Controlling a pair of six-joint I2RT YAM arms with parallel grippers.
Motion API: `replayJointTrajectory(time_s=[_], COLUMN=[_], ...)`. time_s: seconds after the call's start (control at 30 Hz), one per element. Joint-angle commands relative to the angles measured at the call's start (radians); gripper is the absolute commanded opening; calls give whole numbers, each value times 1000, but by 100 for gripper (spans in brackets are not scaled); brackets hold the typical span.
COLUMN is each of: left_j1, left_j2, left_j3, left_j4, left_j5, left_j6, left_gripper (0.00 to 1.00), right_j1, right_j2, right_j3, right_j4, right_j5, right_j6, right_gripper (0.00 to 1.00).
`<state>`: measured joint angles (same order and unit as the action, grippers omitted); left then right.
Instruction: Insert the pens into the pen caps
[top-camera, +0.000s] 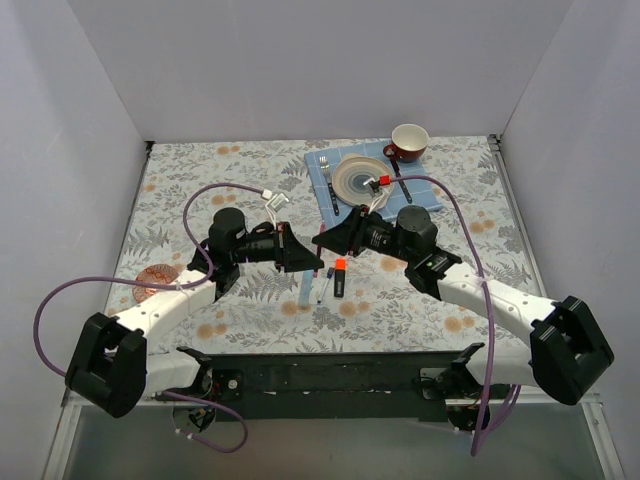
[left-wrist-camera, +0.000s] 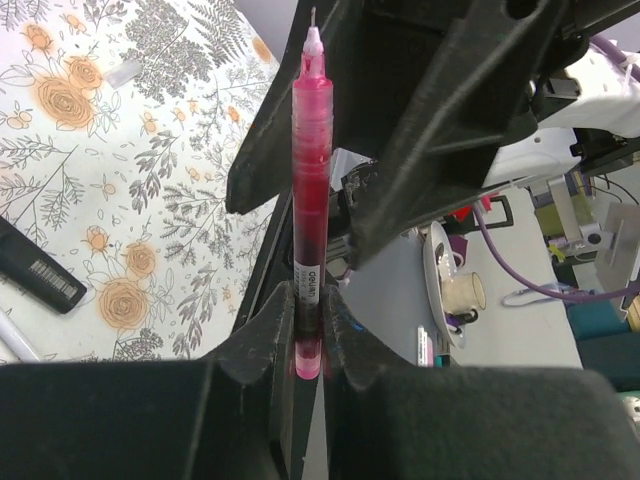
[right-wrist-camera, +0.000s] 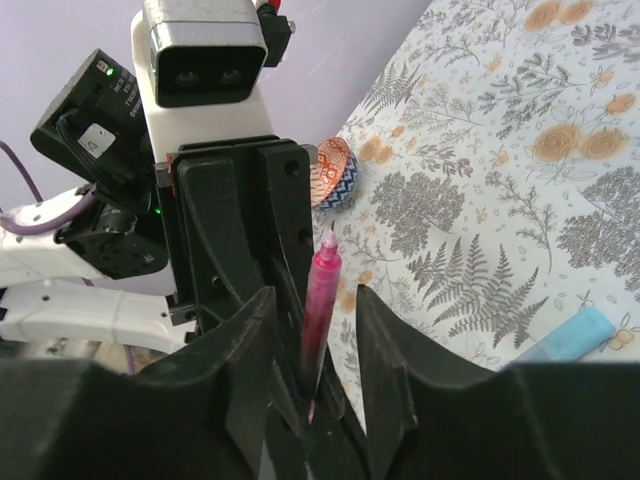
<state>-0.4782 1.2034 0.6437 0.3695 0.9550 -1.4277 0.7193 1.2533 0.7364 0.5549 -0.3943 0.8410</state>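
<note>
My left gripper (top-camera: 312, 260) (left-wrist-camera: 310, 330) is shut on the back end of the thin red pen (left-wrist-camera: 311, 180). The pen is uncapped, with its fine tip pointing away from the wrist. My right gripper (top-camera: 325, 240) (right-wrist-camera: 315, 300) faces it, nose to nose above mid-table. It is open, with a jaw on each side of the red pen (right-wrist-camera: 322, 300) and a gap to both. The light-blue marker (top-camera: 305, 288) (right-wrist-camera: 575, 335), the white-grey pen (top-camera: 322, 285) and the black marker with an orange end (top-camera: 339, 278) (left-wrist-camera: 40, 270) lie on the cloth below. A small red piece (top-camera: 383, 181) on my right arm's cable hangs above the plate.
At the back stand a blue napkin (top-camera: 322, 165) with a plate (top-camera: 350, 180), a fork (top-camera: 328, 185) and a knife (top-camera: 401, 186), and a red cup (top-camera: 408, 143). A small patterned bowl (top-camera: 155, 280) (right-wrist-camera: 333, 172) is at the left. Purple cables loop over both arms.
</note>
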Motion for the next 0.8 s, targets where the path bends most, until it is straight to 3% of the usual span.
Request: replayJointTrajectory(time_s=[0.0,0.13,0.3,0.5,0.67,0.77], left_j1=[-2,18,118,155,162,161], left_j2=[10,9,-31,-67,-149,-212], left_j3=[30,88,174,154,140,125], left_j4=[-46,-185,-326,-340,-432,-454], left_j5=[2,-48,-104,-159,-319,-457], left_j6=[39,84,163,188,283,302], left_gripper=[0,0,0,0,0,0], right_j1=[-1,-6,-49,-245,-349,-394], right_j2=[-69,-187,-333,-403,-350,-278], right_j3=[23,46,55,29,46,38], right_j4=[-54,-327,-736,-989,-1183,-1193], right_j5=[6,194,498,623,813,801], right_j6=[-74,-166,-215,-214,-165,-91], right_gripper=[52,61,68,66,62,62])
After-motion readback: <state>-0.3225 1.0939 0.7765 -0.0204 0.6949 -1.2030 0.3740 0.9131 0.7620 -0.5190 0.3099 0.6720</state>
